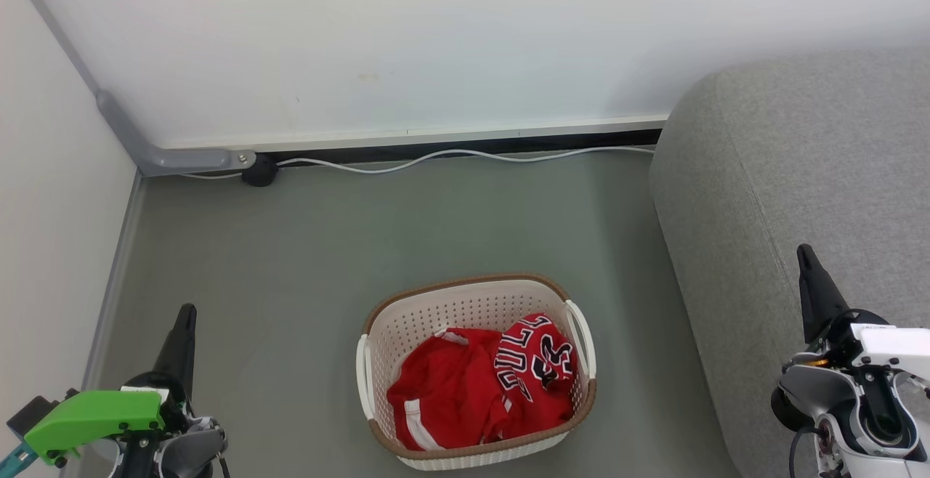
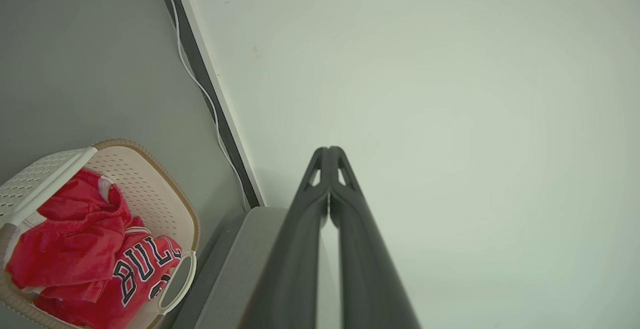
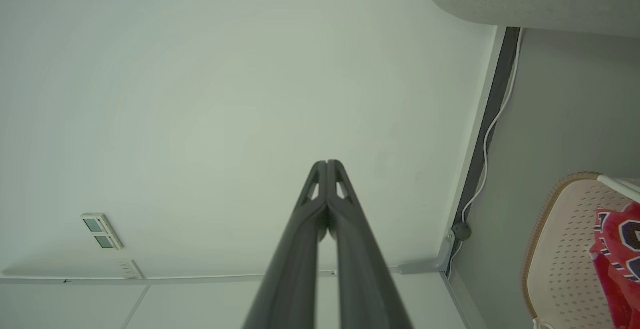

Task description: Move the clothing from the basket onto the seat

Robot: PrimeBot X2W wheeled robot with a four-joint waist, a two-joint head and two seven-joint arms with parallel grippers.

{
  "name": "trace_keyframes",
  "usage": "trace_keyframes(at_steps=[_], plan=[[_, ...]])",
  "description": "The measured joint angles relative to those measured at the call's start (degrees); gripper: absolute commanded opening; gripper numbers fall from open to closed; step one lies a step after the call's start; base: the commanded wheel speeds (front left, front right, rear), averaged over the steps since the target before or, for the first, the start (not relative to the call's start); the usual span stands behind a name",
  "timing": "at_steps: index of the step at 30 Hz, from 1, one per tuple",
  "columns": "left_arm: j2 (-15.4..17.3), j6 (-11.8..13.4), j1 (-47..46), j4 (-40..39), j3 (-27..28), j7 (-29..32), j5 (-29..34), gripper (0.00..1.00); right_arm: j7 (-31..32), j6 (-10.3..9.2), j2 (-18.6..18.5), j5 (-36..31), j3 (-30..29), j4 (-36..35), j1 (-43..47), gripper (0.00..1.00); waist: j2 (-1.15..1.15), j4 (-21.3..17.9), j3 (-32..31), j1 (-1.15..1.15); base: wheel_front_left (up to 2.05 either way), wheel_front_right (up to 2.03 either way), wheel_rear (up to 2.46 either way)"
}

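In the head view the basket (image 1: 465, 311) stands on the grey-green floor (image 1: 305, 245) at the lower centre of the frame. It is cream-white and perforated, with a brown woven-look rim and a white handle at each short side. The clothing (image 1: 450, 391) lies crumpled inside it and fills the nearer half. A red jersey (image 1: 541, 358) with black-and-white block lettering sits at the right, up against the right handle. A red piece with white stripes (image 1: 418, 420) spreads at the left; the folds are perhaps too bunched to tell what kind of garment it is. All the red cloth in view lies within the rim.

The seat (image 1: 785, 173), a light-grey upholstered sofa with rounded edges, takes up the right side of the frame, near the basket with a strip of floor between them. A white cable (image 1: 436, 157) runs along the foot of the pale wall (image 1: 363, 42) across the upper part of the frame.

The left gripper (image 1: 186, 314) rises at the lower left, over the floor and well apart from the basket. The right gripper (image 1: 806, 254) rises at the lower right, in front of the seat's fabric. In each wrist view the two dark fingers (image 2: 300, 249) lie pressed together tip to tip, so both jaws are closed with nothing between them. The left wrist view has the basket at its lower left and the right wrist view has it at its lower right edge, in both cases apart from the fingers.
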Motion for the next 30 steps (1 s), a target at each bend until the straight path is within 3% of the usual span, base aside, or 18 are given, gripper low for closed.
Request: trace_keyframes(at_steps=[26, 27, 30], plan=[[-0.2, 0.05, 0.27, 0.82, -0.1, 0.05, 0.02, 0.0, -0.02, -0.03, 0.24, -0.01, 0.03, 0.69, 0.42, 0.0, 0.0, 0.0, 0.0, 0.0, 0.0, 0.0, 0.0], [-0.47, 0.05, 0.69, 1.45, -0.19, 0.05, 0.02, 1.0, -0.03, -0.07, 0.55, -0.01, 0.05, 1.35, 0.97, 1.0, 0.0, 0.0, 0.0, 0.0, 0.0, 0.0, 0.0], [-1.46, 0.07, 2.37, 3.41, -0.53, 0.05, 0.03, 1.0, -0.04, -0.09, 1.53, -0.01, 0.2, 3.31, 3.0, 1.0, 0.0, 0.0, 0.01, 0.0, 0.0, 0.0, 0.0]])
